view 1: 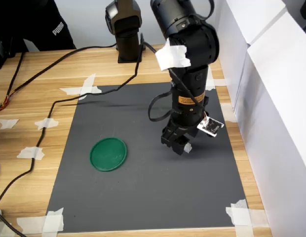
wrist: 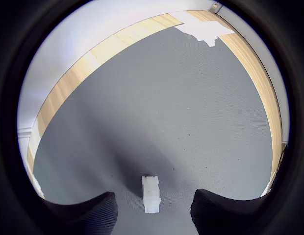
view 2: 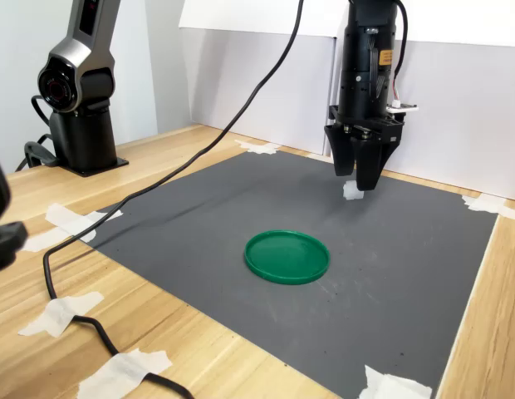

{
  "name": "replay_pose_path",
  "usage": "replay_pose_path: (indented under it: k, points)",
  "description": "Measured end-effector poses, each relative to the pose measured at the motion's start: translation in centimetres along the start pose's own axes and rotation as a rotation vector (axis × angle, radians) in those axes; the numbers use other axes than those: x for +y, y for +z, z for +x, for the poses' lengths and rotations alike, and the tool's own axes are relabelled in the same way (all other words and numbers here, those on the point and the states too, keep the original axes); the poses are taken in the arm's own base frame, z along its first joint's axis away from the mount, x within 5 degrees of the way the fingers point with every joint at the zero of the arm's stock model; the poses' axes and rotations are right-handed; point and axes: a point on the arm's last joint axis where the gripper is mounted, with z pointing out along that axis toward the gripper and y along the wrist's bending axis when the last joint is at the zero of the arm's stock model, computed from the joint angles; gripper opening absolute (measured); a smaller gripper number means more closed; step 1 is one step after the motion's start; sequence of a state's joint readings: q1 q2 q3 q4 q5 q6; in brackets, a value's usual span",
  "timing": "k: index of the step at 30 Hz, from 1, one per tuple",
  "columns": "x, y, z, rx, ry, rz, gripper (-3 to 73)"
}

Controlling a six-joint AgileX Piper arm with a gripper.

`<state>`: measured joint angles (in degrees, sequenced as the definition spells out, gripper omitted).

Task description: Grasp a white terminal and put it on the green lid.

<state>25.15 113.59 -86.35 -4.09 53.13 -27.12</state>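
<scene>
A tiny white terminal (wrist: 151, 193) lies on the dark grey mat (view 1: 143, 197), directly between my two fingers in the wrist view. My gripper (wrist: 153, 211) is open and lowered around it, pads apart from its sides. In both exterior views the gripper (view 1: 180, 147) (view 2: 361, 181) points straight down at the mat, with the terminal (view 1: 188, 147) (view 2: 351, 191) peeking out beside the fingertips. The green lid (view 1: 108, 154) (view 2: 287, 256), a flat round disc, rests on the mat to the first exterior view's left of the gripper, and nothing lies on it. The wrist view does not show the lid.
A second black arm base (view 1: 124, 29) (view 2: 79, 91) stands at the table's back, its black cable (view 1: 54, 106) trailing past the mat's edge. White panels (view 1: 271, 98) wall in the first exterior view's right. White tape (view 1: 240, 215) holds the mat's corners. A small circuit board (view 1: 210, 126) hangs from my wrist.
</scene>
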Motion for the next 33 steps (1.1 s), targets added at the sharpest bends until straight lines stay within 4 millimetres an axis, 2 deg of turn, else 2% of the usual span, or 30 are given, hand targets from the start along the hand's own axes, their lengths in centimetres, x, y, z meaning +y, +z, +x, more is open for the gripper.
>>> replay_pose_path:
  k: [11,23,27,33]
  points:
    - [0.2,1.4,-0.1,0.014,-0.011,-0.025,62.8]
    - [0.1,1.4,-0.2,-0.002,0.011,-0.016,62.7]
    - [0.1,1.4,-0.2,-0.002,0.021,-0.016,60.5]
    - [0.1,1.4,-0.2,-0.001,0.032,-0.017,52.9]
